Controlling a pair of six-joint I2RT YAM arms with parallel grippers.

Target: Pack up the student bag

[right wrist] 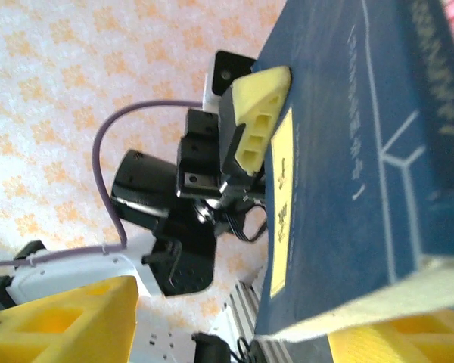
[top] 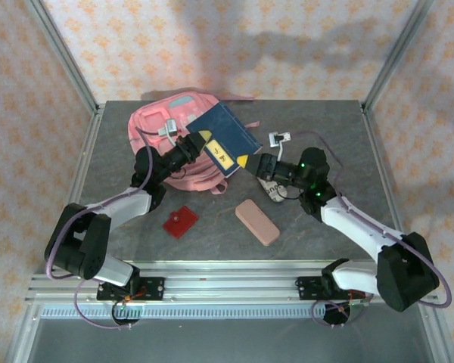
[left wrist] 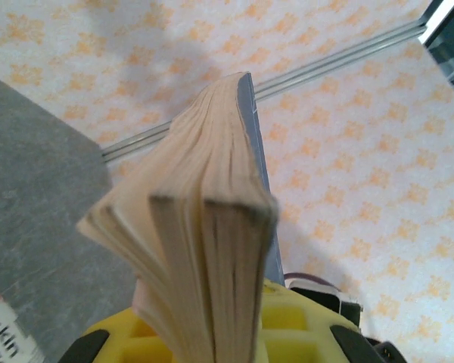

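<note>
left gripper (top: 203, 141) grips blue book (top: 228, 130) over grey table (top: 340, 128); patterned walls (top: 287, 45) behind.

The grey, stone-patterned tabletop (top: 348, 151) carries the pink student bag (top: 163, 128) at its far side. Nearer lie a small flat red piece (top: 180, 221) and a pink pencil case (top: 256, 221), apart. A printed white packet (top: 271, 190), partly hidden, lies right of the bag.

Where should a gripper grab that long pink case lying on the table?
Probably at the middle of the pink case, coming straight down from above with the jaws spanning its short width. It lies flat, long and narrow, and nothing crowds either long side, so there is room to close on it.
</note>
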